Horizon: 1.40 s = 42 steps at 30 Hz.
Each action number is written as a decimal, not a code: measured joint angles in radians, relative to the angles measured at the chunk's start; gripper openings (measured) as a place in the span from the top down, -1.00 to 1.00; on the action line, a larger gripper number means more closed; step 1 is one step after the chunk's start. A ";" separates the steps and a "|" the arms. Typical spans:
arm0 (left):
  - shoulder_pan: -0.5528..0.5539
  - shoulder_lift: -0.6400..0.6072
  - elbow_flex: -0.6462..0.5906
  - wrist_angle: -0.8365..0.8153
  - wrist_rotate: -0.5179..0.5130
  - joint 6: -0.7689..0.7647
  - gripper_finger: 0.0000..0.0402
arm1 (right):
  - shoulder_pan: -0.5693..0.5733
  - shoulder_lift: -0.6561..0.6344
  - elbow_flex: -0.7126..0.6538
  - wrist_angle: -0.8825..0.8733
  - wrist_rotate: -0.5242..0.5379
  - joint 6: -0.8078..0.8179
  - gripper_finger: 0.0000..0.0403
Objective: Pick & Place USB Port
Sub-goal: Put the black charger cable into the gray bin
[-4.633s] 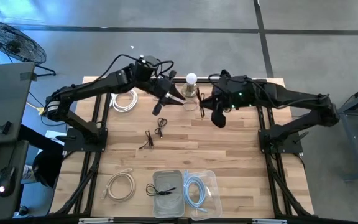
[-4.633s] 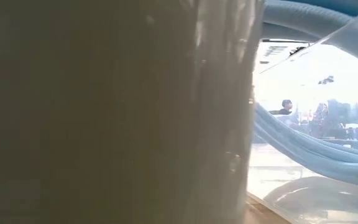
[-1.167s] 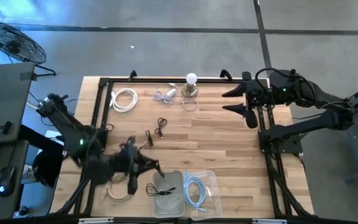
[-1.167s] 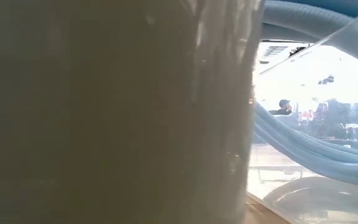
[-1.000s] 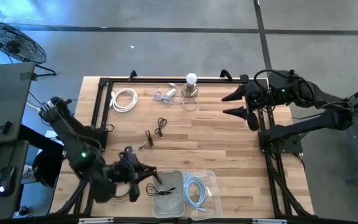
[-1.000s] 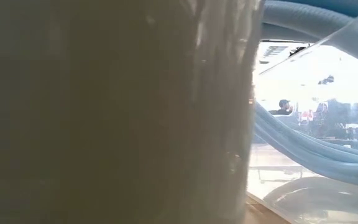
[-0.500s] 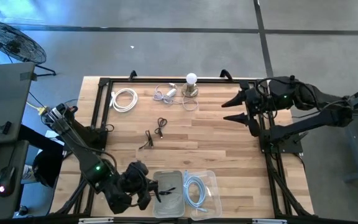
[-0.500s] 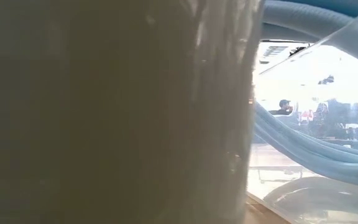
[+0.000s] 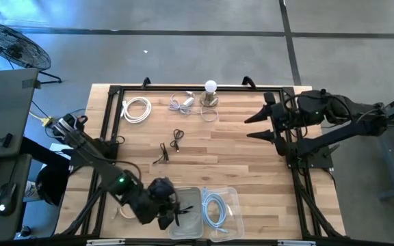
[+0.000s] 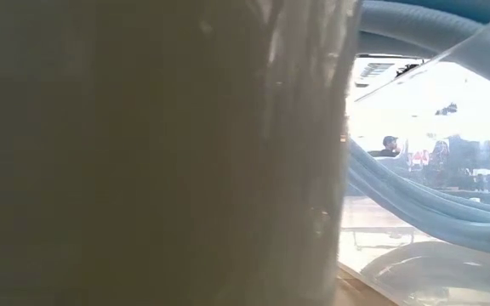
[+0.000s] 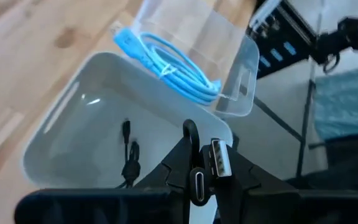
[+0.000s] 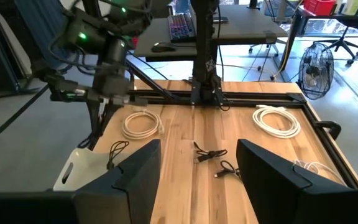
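My left gripper (image 9: 173, 214) hangs over the grey bin (image 9: 191, 199) at the table's near edge, shut on a black USB cable. In the left wrist view the cable's silver USB-A plug (image 11: 219, 163) and its smaller oval plug (image 11: 199, 182) show between my fingers. Another black cable (image 11: 129, 163) lies on the floor of the grey bin (image 11: 73, 130). My right gripper (image 9: 260, 126) waits open above the table's far right, holding nothing (image 12: 197, 180). My left gripper pinches the USB cable near its plug ends (image 11: 209, 177) between its two fingers. A black loop of the cable (image 11: 190, 129) sticks out past the fingertips. The fingers slant downward over the grey bin, and the cable is lifted clear of the bin's floor.
A clear bin (image 9: 230, 202) with a blue cable (image 11: 166, 65) stands right of the grey one. Two black cables (image 9: 171, 145) lie mid-table. White cables (image 9: 136, 109) and a bulb on a stand (image 9: 211, 92) sit at the far edge. Bin walls block the low view (image 10: 143, 153).
My left gripper has swung toward the table's near edge, sinking and rolling, and now stands over the grey bin, still shut on the cable. My right arm has swung slightly toward the near edge and has opened.
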 joint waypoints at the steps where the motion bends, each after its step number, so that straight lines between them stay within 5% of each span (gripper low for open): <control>1: 0.009 0.000 -0.015 0.024 0.020 0.013 0.81 | 0.001 0.000 0.000 0.000 0.000 0.000 0.00; 13: 0.026 -0.002 -0.211 0.392 0.074 -0.050 0.81 | 0.000 0.000 0.000 -0.020 0.001 0.025 0.00; 21: 0.052 -0.002 -0.220 0.338 0.078 -0.069 0.81 | 0.000 0.000 0.000 -0.030 0.001 0.030 0.01; 28: 0.093 -0.003 -0.220 0.315 0.222 -0.046 0.81 | 0.000 0.000 0.000 -0.030 0.001 0.037 0.02; 35: 0.106 -0.001 -0.220 0.291 0.281 -0.005 0.40 | 0.000 0.000 0.000 -0.030 0.001 0.037 0.02; 42: 0.119 0.000 -0.220 0.284 0.292 0.012 0.30 | 0.000 0.000 0.000 -0.030 0.003 0.037 0.02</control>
